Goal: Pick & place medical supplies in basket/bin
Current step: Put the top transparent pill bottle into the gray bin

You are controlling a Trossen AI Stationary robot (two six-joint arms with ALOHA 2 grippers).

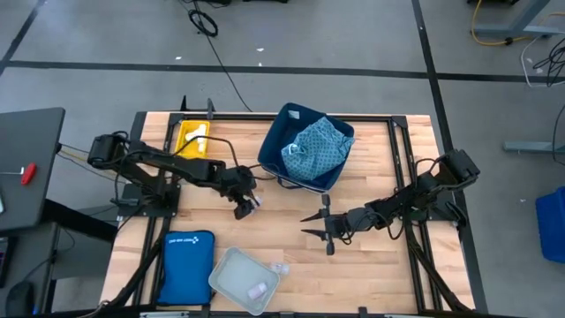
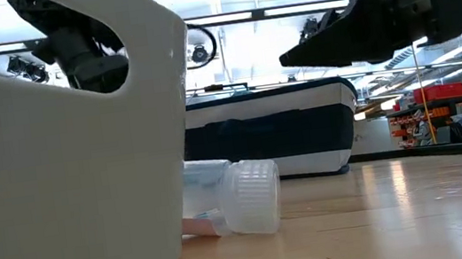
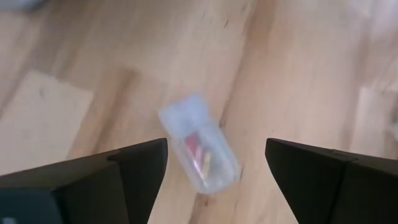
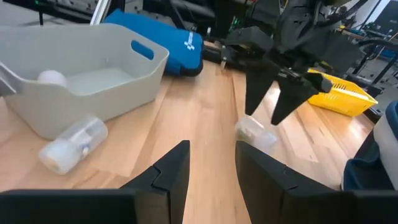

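The jaws of the left gripper [image 1: 247, 205] are spread wide and hold nothing; they are poised just above a clear vial [image 3: 200, 149] that lies on its side on the bare tabletop [image 1: 388, 265], with pinkish and greenish contents seen through its wall. In the right wrist view the same gripper [image 4: 272, 112] is seen pointing down over that vial [image 4: 256, 132].

At the far left of the tabletop a small yellow bin [image 1: 192, 140] is set. Nearer the front edge a flat blue zip pouch [image 1: 186, 266] lies, and just beside it a shallow grey tray [image 1: 228, 276] with a small pale item [image 1: 259, 289] inside. A second clear vial [image 1: 281, 268] with a ribbed cap rests on its side, touching or nearly touching the tray's wall.

Toward the back, in the middle, the navy bin [image 1: 287, 128] is found, with a teal patterned cloth [image 1: 315, 150] heaped in it and spilling over the rim.

The jaws of the right gripper [image 1: 316, 226] are also held open and empty, well above the tabletop right of centre, aimed toward the tray and the left gripper.
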